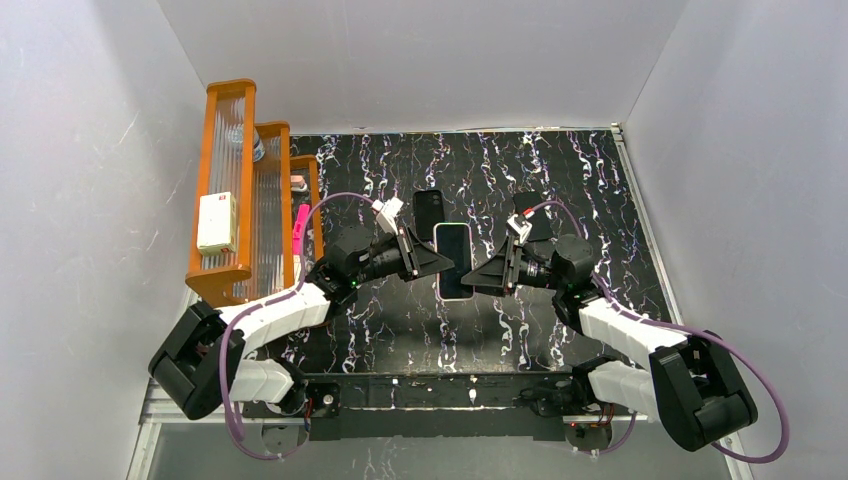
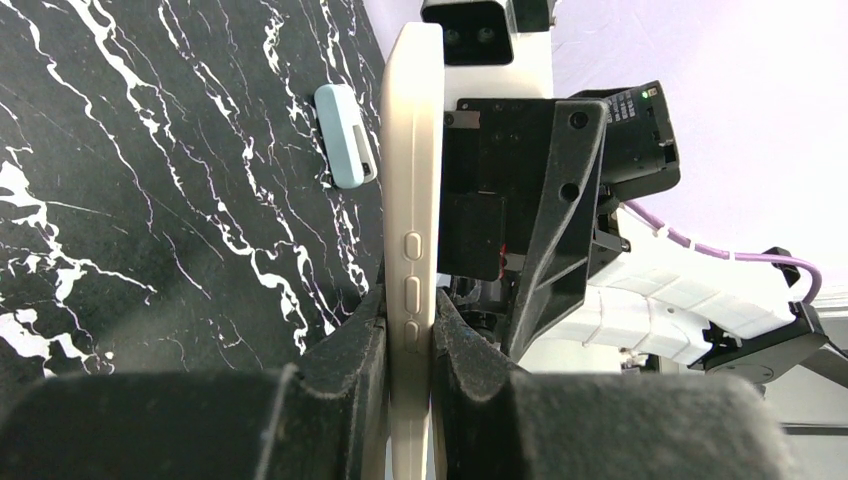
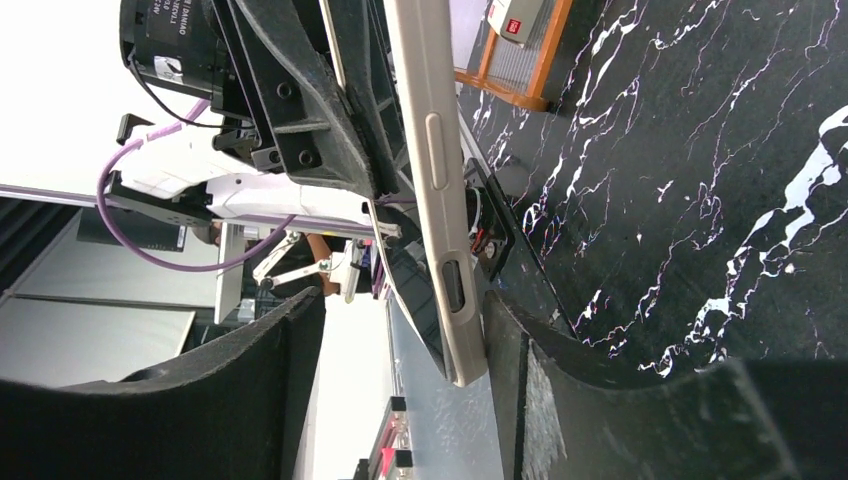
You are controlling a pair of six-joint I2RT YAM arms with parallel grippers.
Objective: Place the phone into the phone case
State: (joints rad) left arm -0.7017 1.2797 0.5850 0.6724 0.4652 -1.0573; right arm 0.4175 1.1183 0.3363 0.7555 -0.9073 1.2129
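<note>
The case (image 2: 412, 150), with the phone (image 1: 453, 262) inside its pale rim, is held over the middle of the table (image 1: 600, 200), and its long axis runs from near to far. The left gripper (image 2: 410, 340) pinches the left long edge, with its fingers pressed on both faces. The right gripper (image 3: 400, 310) is spread around the opposite long edge: one finger is just beside the case, the other well apart. I judge that the next squeeze must come from the right. I cannot tell whether the phone sits fully in.

Black marbled table (image 1: 400, 330) bears an orange rack (image 1: 250, 190) at its left edge. A black phone-sized piece (image 1: 428, 205) lies flat, right of the rack.
</note>
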